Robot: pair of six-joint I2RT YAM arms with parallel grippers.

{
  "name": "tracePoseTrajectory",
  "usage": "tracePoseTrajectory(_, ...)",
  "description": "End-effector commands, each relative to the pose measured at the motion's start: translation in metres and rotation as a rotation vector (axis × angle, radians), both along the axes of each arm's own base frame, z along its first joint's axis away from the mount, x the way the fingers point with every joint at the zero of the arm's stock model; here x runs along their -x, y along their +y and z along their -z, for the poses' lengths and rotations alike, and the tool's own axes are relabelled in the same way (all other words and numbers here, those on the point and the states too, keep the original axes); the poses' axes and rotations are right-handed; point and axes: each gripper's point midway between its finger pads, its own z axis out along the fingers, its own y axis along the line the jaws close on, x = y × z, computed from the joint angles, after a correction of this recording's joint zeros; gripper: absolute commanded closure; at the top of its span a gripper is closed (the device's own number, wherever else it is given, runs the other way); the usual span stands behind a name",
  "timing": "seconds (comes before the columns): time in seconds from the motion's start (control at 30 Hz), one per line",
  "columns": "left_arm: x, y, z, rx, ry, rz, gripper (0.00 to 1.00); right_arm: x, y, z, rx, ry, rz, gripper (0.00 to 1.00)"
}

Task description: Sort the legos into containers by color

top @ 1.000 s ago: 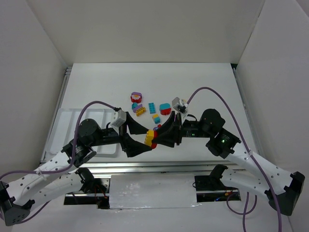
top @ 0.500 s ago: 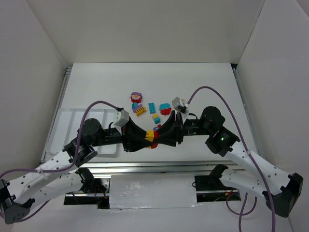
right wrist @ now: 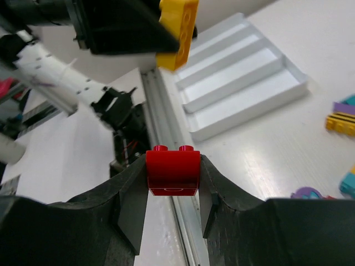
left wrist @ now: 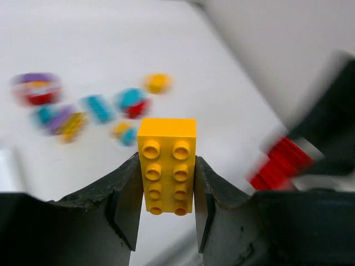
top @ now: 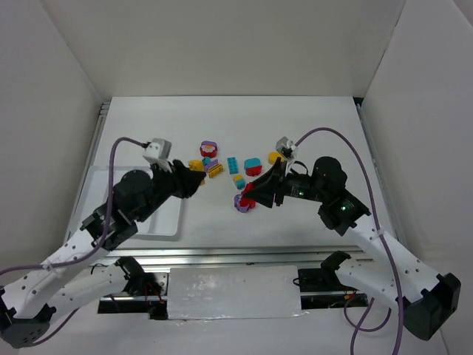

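Observation:
My left gripper [left wrist: 166, 206] is shut on a yellow studded brick [left wrist: 166, 166], held in the air left of the loose legos [top: 232, 164]. In the top view that gripper [top: 194, 174] is above the tray's far right corner. My right gripper [right wrist: 172, 191] is shut on a red rounded two-stud brick [right wrist: 172, 172]; in the top view it [top: 250, 194] hangs high over the table, in line with a purple brick [top: 239, 203]. The white tray of containers [right wrist: 244, 83] lies at the left [top: 164, 222], partly hidden by the left arm. Its compartments look bare.
Loose bricks lie mid-table: a red-and-purple round one [top: 209, 149], a teal-and-red one [top: 253, 166], a yellow one [top: 275, 157], a yellow-and-purple one [top: 214, 170], a yellow-and-teal one [top: 238, 180]. A metal rail [top: 236, 255] runs along the near edge. White walls enclose the table.
The left gripper shut on the yellow brick, pulled it off the red one and swung away to the far left. The right gripper kept the red brick and moved slightly toward the far side of the table.

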Motion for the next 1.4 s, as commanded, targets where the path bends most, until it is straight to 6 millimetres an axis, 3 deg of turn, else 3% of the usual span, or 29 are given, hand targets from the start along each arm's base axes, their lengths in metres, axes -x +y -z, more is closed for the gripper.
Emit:
tracePoseTrajectory(0.0, -0.065, 0.122, 0.053, -0.089, 0.282, -0.779, 1.0, -0.037, -0.01, 0.003, 0.038, 0.063, 0.218, 1.0)
tracePoseTrajectory(0.03, -0.063, 0.123, 0.067, -0.155, 0.327, -0.782, 1.0, -0.039, -0.011, 0.006, 0.045, 0.078, 0.234, 1.0)
tracePoseTrajectory(0.07, -0.072, 0.148, 0.079, -0.161, 0.383, -0.876, 1.0, -0.038, -0.01, 0.006, 0.048, 0.088, 0.238, 1.0)
tracePoseTrajectory(0.13, -0.084, 0.152, 0.107, -0.178, 0.472, -0.868, 1.0, -0.041, -0.011, 0.005, 0.049, 0.093, 0.269, 1.0)
tracePoseTrajectory(0.17, -0.093, 0.163, 0.113, -0.177, 0.482, -0.89, 1.0, -0.04, -0.01, 0.006, 0.052, 0.096, 0.267, 1.0)
tracePoseTrajectory(0.4, -0.133, 0.17, 0.172, -0.242, 0.64, -0.911, 0.97, -0.039, -0.01, 0.019, 0.086, 0.116, 0.271, 1.0)
tracePoseTrajectory(0.57, -0.142, 0.159, 0.21, -0.258, 0.724, -0.862, 0.91, -0.039, -0.009, 0.028, 0.091, 0.126, 0.272, 1.0)
tracePoseTrajectory(0.63, -0.142, 0.158, 0.226, -0.276, 0.752, -0.856, 0.88, -0.039, -0.008, 0.032, 0.096, 0.133, 0.267, 1.0)
tracePoseTrajectory(0.7, -0.143, 0.157, 0.234, -0.287, 0.769, -0.85, 0.77, -0.039, -0.008, 0.034, 0.097, 0.14, 0.263, 1.0)
tracePoseTrajectory(0.77, -0.142, 0.157, 0.235, -0.291, 0.774, -0.847, 0.6, -0.039, -0.006, 0.037, 0.097, 0.144, 0.26, 1.0)
tracePoseTrajectory(0.8, -0.141, 0.156, 0.233, -0.285, 0.771, -0.846, 0.42, -0.04, -0.007, 0.038, 0.098, 0.148, 0.262, 1.0)
tracePoseTrajectory(0.87, -0.139, 0.158, 0.226, -0.275, 0.756, -0.85, 0.21, -0.041, -0.006, 0.038, 0.098, 0.152, 0.265, 1.0)
tracePoseTrajectory(0.93, -0.137, 0.159, 0.218, -0.265, 0.739, -0.85, 0.12, -0.041, -0.005, 0.038, 0.099, 0.157, 0.263, 1.0)
tracePoseTrajectory(0.97, -0.135, 0.16, 0.208, -0.256, 0.724, -0.853, 0.02, -0.041, -0.005, 0.039, 0.099, 0.161, 0.262, 1.0)
tracePoseTrajectory(1.03, -0.133, 0.16, 0.198, -0.252, 0.707, -0.84, 0.01, -0.042, -0.004, 0.036, 0.084, 0.169, 0.266, 1.0)
tracePoseTrajectory(1.17, -0.123, 0.141, 0.15, -0.146, 0.562, -0.693, 0.03, -0.051, -0.007, 0.029, 0.044, 0.219, 0.334, 1.0)
tracePoseTrajectory(1.2, -0.126, 0.117, 0.127, -0.073, 0.464, -0.546, 0.03, -0.056, -0.009, 0.023, 0.014, 0.253, 0.368, 1.0)
tracePoseTrajectory(1.27, -0.105, 0.091, 0.098, 0.019, 0.311, -0.354, 0.02, -0.06, -0.012, 0.017, -0.023, 0.286, 0.391, 1.0)
tracePoseTrajectory(1.3, -0.093, 0.06, 0.063, 0.095, 0.17, -0.145, 0.01, -0.059, -0.011, 0.012, -0.047, 0.31, 0.386, 1.0)
tracePoseTrajectory(1.33, -0.077, 0.047, 0.064, 0.118, 0.131, -0.036, 0.0, -0.056, -0.011, 0.004, -0.071, 0.302, 0.36, 1.0)
tracePoseTrajectory(1.37, -0.059, 0.036, 0.043, 0.152, 0.043, 0.069, 0.01, -0.053, -0.01, 0.001, -0.081, 0.306, 0.346, 1.0)
